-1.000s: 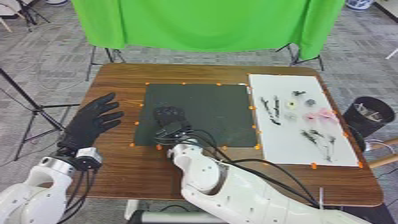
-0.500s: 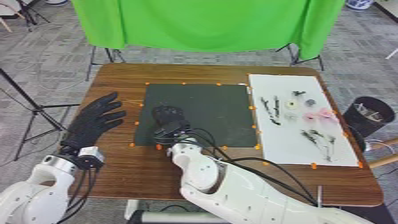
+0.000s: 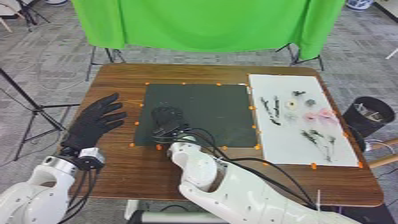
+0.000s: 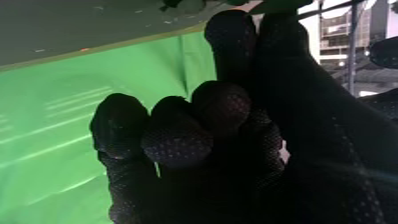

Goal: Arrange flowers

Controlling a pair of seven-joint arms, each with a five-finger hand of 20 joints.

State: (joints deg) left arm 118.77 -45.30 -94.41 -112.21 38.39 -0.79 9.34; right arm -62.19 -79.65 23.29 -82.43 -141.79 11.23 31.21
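Placing step, it seems: right hand (image 3: 168,117), centre-left of frame over the dark mat (image 3: 218,102), pinches a leafy sprig (image 4: 278,6); left hand (image 3: 85,125) spreads, lower left. Next calls for lowering, then a gentle release.

No text, label, brand, number or sign can be read.
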